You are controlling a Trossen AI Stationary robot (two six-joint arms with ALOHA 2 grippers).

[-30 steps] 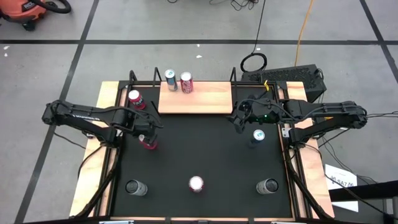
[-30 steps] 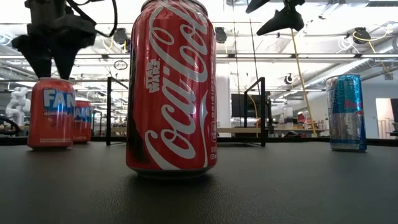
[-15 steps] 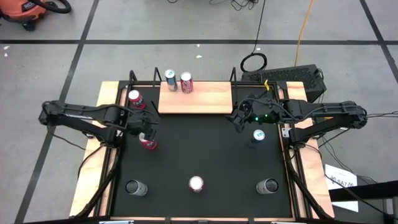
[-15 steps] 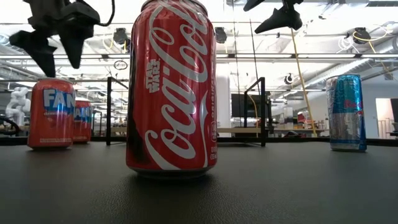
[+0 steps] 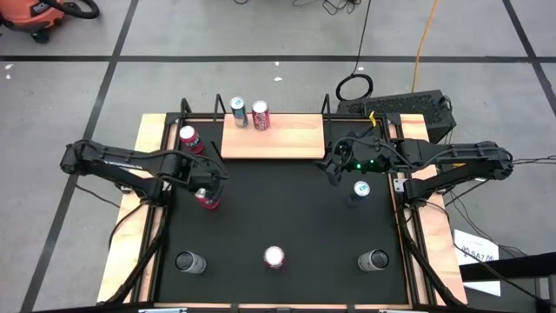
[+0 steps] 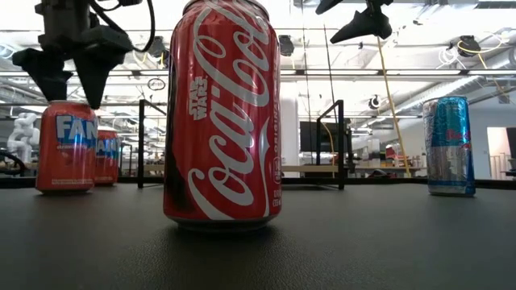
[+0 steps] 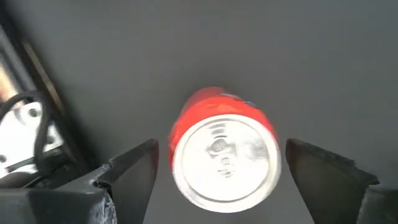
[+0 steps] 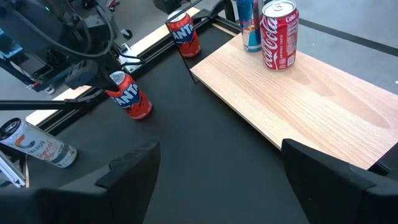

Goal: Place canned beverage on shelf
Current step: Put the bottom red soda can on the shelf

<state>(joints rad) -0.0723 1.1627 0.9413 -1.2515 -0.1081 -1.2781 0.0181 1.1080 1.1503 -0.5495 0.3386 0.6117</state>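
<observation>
An orange Fanta can (image 5: 207, 201) stands upright on the black table top at the left. My left gripper (image 5: 205, 184) hangs open just above it. In the left wrist view its fingers (image 7: 134, 165) stand on either side of the can's silver top (image 7: 224, 158) with gaps between. In the low view the gripper (image 6: 71, 98) is right over the can (image 6: 66, 145). The light-wood shelf (image 5: 287, 139) lies at the far middle and bears a blue can (image 5: 238, 111) and a Coca-Cola can (image 5: 261, 114). My right gripper (image 5: 334, 165) waits open and empty near the shelf's right end.
A second Fanta can (image 5: 187, 136) stands on the black table top at the far left. A blue can (image 5: 361, 189) stands near my right gripper. Three cans stand along the near edge, at the left (image 5: 185, 261), the middle (image 5: 274, 256) and the right (image 5: 375, 259). Black rods (image 5: 184, 109) rise by the shelf.
My left gripper swung up and toward the table's left edge, tipping as it went. It then came back over the Fanta can, still open. The can has stayed in place.
</observation>
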